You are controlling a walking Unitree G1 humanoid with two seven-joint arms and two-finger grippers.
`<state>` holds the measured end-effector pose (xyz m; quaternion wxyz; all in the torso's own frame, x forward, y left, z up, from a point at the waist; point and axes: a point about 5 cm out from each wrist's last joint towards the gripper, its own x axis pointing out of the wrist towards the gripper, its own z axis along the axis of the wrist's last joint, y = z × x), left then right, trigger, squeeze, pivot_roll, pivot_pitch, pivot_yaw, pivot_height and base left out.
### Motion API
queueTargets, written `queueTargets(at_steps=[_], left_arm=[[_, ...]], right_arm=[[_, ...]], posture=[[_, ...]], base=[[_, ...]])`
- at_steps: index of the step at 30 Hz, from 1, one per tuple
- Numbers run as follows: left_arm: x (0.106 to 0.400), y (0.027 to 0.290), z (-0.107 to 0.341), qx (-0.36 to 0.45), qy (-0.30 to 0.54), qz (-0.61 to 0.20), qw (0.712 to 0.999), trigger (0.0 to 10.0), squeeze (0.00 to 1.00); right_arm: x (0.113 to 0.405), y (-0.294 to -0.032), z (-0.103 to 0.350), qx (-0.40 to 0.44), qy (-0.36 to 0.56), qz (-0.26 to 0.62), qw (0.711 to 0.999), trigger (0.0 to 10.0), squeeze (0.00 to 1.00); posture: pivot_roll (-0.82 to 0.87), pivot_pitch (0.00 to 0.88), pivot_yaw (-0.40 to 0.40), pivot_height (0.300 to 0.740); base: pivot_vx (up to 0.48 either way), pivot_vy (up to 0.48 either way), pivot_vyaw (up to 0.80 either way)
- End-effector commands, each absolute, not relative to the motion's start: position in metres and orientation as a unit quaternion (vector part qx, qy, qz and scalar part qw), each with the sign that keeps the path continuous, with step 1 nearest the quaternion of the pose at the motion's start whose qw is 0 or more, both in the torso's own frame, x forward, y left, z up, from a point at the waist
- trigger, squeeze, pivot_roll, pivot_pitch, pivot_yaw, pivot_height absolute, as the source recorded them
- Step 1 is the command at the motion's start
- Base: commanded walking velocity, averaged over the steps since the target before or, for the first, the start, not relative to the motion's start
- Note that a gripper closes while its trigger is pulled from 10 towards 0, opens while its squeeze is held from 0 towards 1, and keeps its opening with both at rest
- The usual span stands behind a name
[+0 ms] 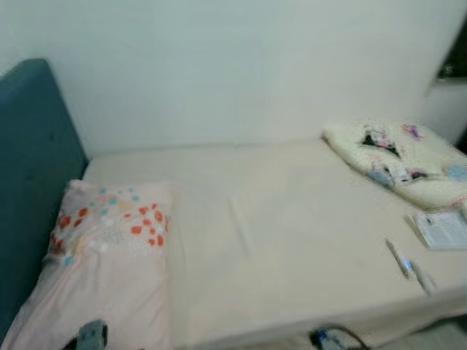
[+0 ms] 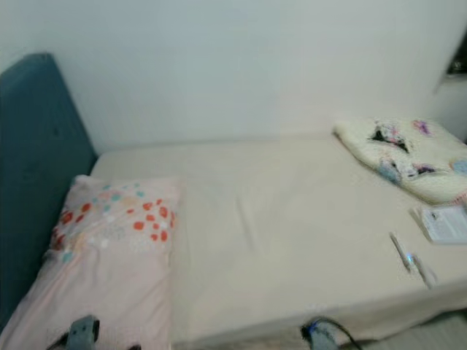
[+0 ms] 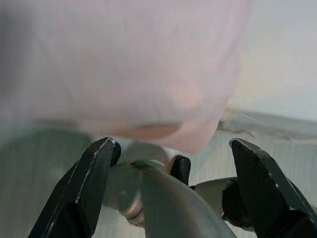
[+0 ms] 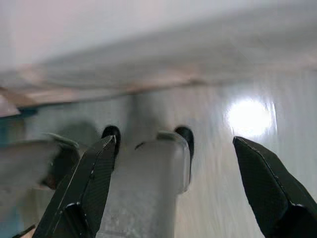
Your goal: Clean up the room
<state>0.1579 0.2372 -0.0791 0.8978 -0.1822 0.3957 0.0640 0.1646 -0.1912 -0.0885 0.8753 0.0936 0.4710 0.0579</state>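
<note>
Lying across the middle of the head views is a bed with a cream fitted sheet (image 1: 277, 233), set against a plain white wall (image 1: 241, 65). A teal upholstered headboard (image 1: 29, 168) is standing at the robot's left end of it. Resting against that end, on the sheet, is a pale pink pillow with orange and teal dots (image 1: 109, 270), its near corner reaching toward the bed's front edge. At the far right end a folded cream fleece blanket with dark and coloured prints (image 1: 405, 160) is sitting on the sheet. Just in front of the blanket, near the right edge, a small white printed card or booklet (image 1: 444, 229) is lying flat, and a slim white pen-like object (image 1: 410, 268) is lying close beside it toward the front edge; what it is exactly is too blurred to tell.

Both arms are hanging low in front of the bed. The left end effector (image 3: 173, 183) is pointing down past the pink pillow's underside, its two black fingers (image 3: 86, 188) spread apart and gripping nothing. The right end effector (image 4: 173, 183) is likewise spread wide and empty, over a pale, glossy floor (image 4: 247, 163) below the bed's edge.
</note>
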Motion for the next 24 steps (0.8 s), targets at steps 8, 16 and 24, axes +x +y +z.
queueTargets(at_steps=[8, 16, 24], left_arm=[[0.144, 0.228, -0.088, -0.185, 0.424, 0.055, 0.885, 10.0, 0.0], [0.153, 0.224, -0.086, -0.181, 0.42, 0.039, 0.889, 10.0, 0.0], [0.161, 0.222, -0.083, -0.179, 0.413, 0.031, 0.892, 10.0, 0.0]], right_arm=[[0.152, -0.198, -0.093, 0.087, 0.496, 0.047, 0.863, 10.0, 0.0], [0.147, -0.209, -0.095, 0.086, 0.501, 0.008, 0.861, 10.0, 0.0], [0.149, -0.213, -0.093, 0.089, 0.497, -0.005, 0.863, 10.0, 0.0]], posture=[[0.02, 0.0, -0.024, 0.74], [0.01, 0.0, -0.02, 0.74], [0.01, 0.0, -0.019, 0.74]], base=[[0.0, -0.469, 0.3], [0.0, -0.47, 0.0], [0.0, -0.471, 0.0]])
